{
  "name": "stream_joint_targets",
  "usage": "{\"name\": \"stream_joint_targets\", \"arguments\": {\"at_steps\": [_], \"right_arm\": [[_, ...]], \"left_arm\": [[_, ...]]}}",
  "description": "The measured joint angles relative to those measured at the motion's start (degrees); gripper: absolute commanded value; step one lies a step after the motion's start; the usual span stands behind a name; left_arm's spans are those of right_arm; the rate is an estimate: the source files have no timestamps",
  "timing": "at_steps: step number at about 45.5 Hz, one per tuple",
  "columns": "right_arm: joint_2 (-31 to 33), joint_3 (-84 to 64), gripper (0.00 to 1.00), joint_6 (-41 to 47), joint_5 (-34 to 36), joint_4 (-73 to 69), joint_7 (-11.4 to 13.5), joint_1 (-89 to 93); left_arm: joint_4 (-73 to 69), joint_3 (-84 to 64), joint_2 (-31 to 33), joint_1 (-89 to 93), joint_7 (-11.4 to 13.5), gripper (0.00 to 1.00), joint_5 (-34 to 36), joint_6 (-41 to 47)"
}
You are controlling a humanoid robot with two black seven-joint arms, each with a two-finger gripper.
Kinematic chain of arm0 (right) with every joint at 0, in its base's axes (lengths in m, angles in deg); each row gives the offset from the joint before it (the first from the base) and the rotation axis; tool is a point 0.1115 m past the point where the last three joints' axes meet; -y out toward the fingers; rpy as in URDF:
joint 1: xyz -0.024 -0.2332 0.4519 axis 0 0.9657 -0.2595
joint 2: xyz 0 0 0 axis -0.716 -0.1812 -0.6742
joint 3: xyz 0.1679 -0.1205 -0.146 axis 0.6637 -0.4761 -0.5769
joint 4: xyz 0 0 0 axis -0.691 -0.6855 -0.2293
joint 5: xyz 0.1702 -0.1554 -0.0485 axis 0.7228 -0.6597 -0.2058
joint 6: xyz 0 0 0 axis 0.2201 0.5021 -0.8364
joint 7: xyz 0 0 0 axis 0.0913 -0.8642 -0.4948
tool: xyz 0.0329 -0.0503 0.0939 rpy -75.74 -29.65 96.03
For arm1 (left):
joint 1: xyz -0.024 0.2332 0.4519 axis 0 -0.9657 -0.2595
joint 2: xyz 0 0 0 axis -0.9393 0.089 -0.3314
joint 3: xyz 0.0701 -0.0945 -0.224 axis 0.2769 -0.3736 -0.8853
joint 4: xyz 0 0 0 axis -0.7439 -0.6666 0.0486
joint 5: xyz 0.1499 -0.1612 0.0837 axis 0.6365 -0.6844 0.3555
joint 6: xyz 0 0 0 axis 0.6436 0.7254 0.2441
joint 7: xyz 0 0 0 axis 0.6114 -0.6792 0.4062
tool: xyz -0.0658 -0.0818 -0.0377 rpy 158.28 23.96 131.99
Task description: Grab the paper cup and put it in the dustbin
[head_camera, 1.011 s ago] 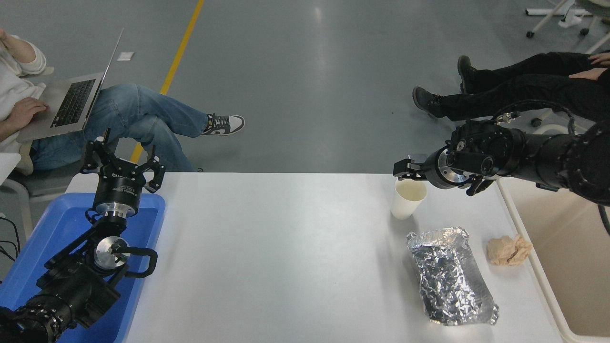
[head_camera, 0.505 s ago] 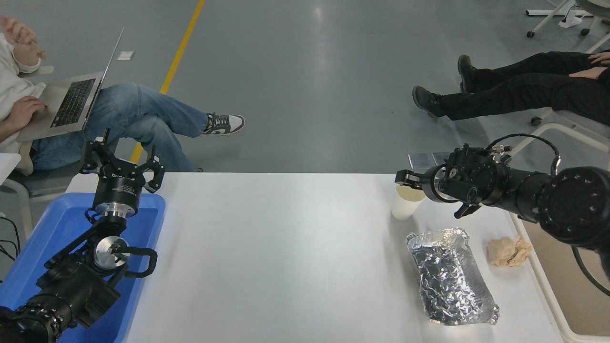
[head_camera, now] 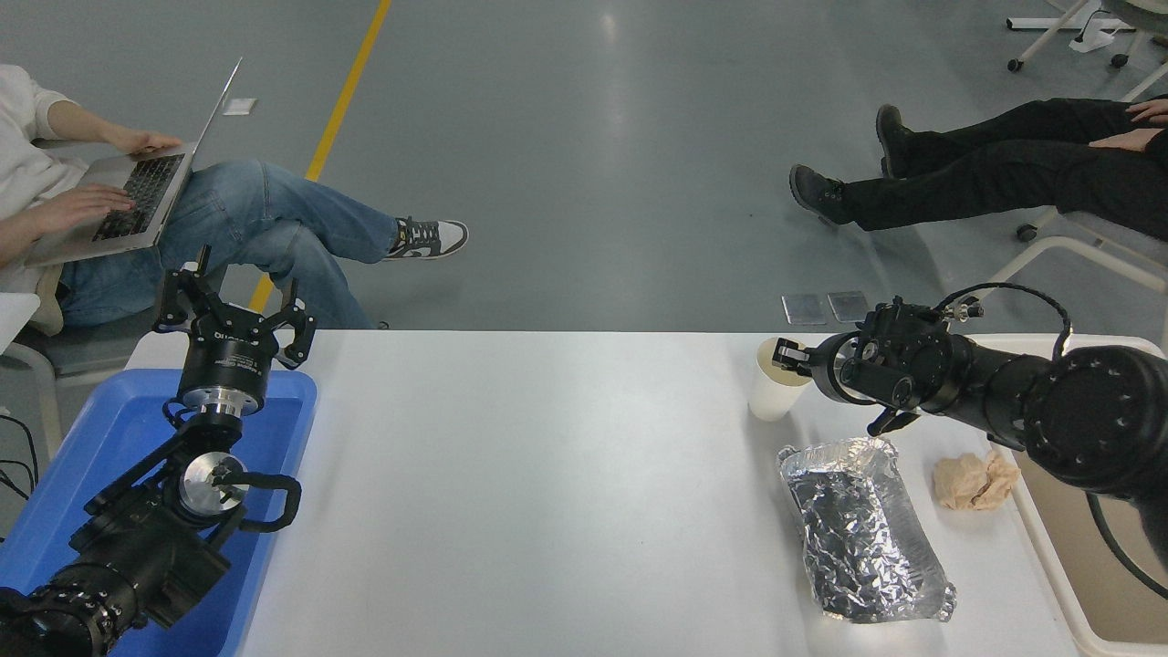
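**At the cup's rim, grip not yet proven**

I was in the grasp step, and it was close. My right gripper (head_camera: 787,356) sat right at the mouth of the paper cup (head_camera: 772,394), which stood upright on the tabletop (head_camera: 547,474) near its far edge, just beyond the crumpled foil tray (head_camera: 858,529). One of my fingers (head_camera: 790,354) showed over the cup's opening, at the rim on my side. Whether they had pinched the wall or only straddled it, I could not tell from up here; the wrist hid too much.

The dustbin (head_camera: 1049,557) waited at the right end of the tabletop, its cream rim running under my right arm. A tan paper ball (head_camera: 975,480) lay between the foil tray and that rim.

My left gripper (head_camera: 235,315) stayed out of it, parked over the blue tray (head_camera: 109,438) at the left, fingers spread wide and holding nothing.

Next, as I judged it: a firm but gentle close on the thin cup wall, since paper crushes and slips, then a straight lift before swinging right. The carry had to clear the foil tray and the paper ball and get over the bin's thick rim before release.

Writing? There was pale lettering on the left wrist housing, too small for me to read. The cup looked plain white.
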Motion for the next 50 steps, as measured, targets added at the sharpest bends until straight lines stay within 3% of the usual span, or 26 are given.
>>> {"name": "stream_joint_targets", "arguments": {"at_steps": [28, 50], "right_arm": [[1.7, -0.1, 0.00, 0.8, 1.5, -3.4, 0.0, -2.3], [11.1, -12.7, 0.00, 2.2, 1.6, -35.9, -0.4, -31.9]], "left_arm": [[0.0, 0.0, 0.0, 0.0, 0.0, 0.99, 0.0, 0.0], [0.0, 0.1, 0.0, 0.0, -0.1, 0.99, 0.1, 0.0]]}}
